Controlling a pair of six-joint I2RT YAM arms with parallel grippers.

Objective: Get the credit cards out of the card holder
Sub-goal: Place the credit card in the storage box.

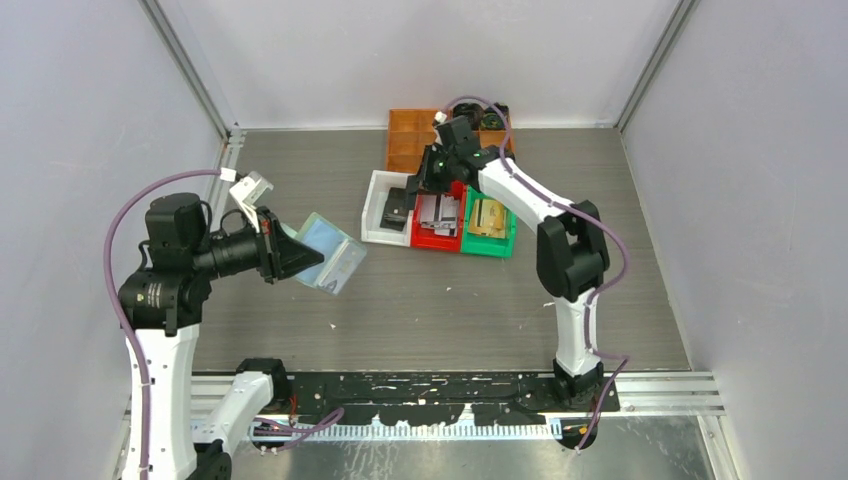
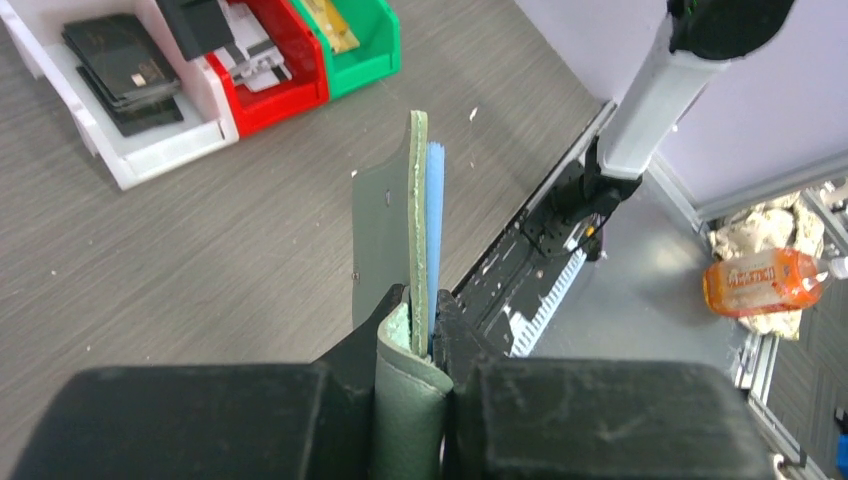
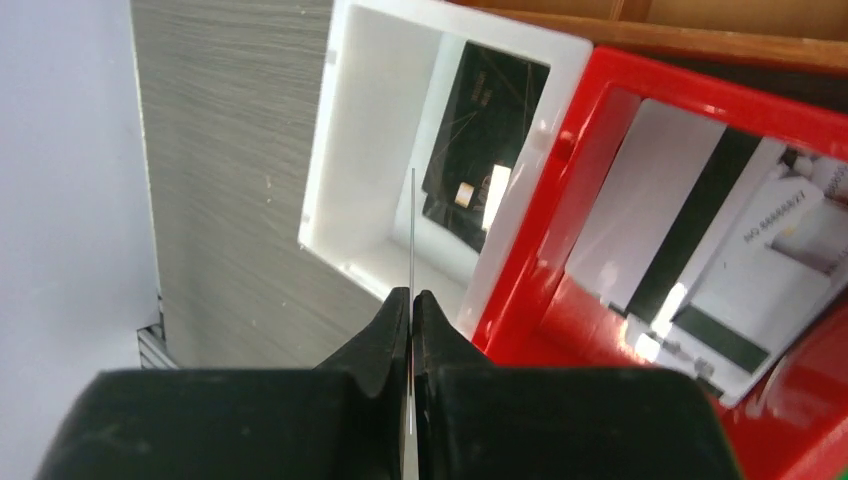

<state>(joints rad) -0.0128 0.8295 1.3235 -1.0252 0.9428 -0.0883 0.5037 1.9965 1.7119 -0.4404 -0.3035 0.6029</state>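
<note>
Protruding edge-on, a thin plastic card (image 3: 412, 230) is pinched by the right hand (image 3: 411, 305) — the sage-green folding card holder (image 2: 385, 240), by the left hand (image 2: 425, 330).

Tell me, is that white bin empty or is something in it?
Not empty. A small stack of black cards lies flat inside the white bin.

Three bins: white bin (image 1: 371, 208), red bin (image 1: 437, 241), green bin (image 1: 487, 247). One orange tray (image 1: 405, 140) at their twelve o'clock. One card holder (image 1: 335, 255). One credit card (image 3: 412, 230) in the right tool (image 3: 411, 296); binned cards (image 2: 125, 70) stacked, count unclear
</note>
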